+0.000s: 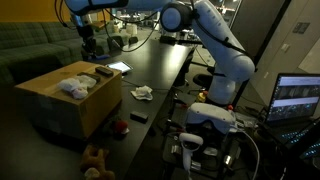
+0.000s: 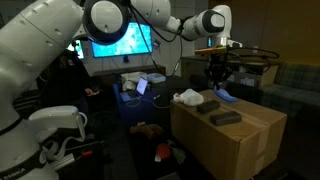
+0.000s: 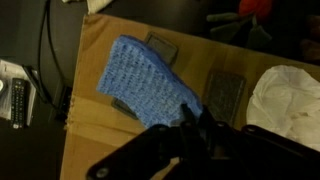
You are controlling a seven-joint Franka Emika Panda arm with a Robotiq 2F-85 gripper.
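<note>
Dim room; a box [image 2: 235,140] sits on the worktop [image 1: 160,60]. Above its far end hangs a blue cloth [image 3: 145,80], clenched in the end effector [image 2: 216,78]. Best keep hold of the cloth, clear of the white rag [image 2: 188,97].

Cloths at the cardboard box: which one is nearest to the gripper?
The blue cloth: the gripper is holding it. The white cloth lies apart from it, farther along the top of the cardboard box.
</note>
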